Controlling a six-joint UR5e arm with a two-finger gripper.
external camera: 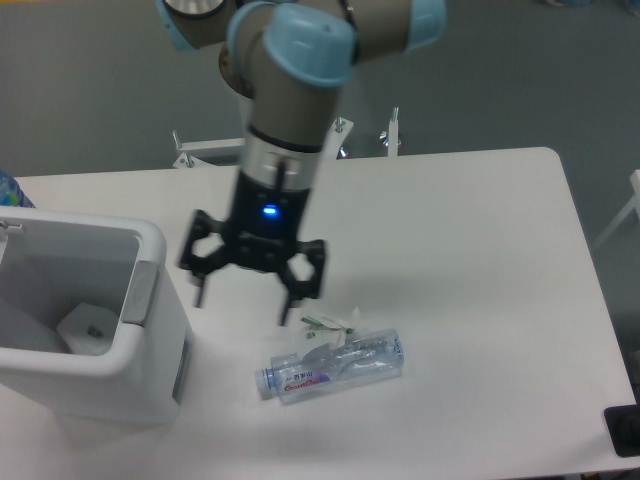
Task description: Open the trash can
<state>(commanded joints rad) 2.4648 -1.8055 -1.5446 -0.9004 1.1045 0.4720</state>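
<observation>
You have one view, the fixed camera, so all places here are taken from that camera. Count: one trash can, one arm [295, 90], one gripper [243, 305], one bottle [332, 366], one scrap of paper [330, 320], one table [450, 260]. The trash can sits at the table's left front edge; it is a white, boxy plastic bin with rounded corners, smooth walls and a grey tab [141, 292] on the rim facing the gripper. Its top stands open and you see into the grey interior, where a pale angular piece lies at the bottom. The gripper hangs just right of the can, clear of it, its two black fingers spread wide apart and pointing down with nothing between them; a blue light glows on the wrist above. The arm is grey metal tube with light-blue rounded joint caps. Right of the can and below the gripper lies the bottle, clear crushed plastic on its side with a red-and-blue label. The paper scrap, white with green marks, lies just behind the bottle. The table is flat, white and matte.
</observation>
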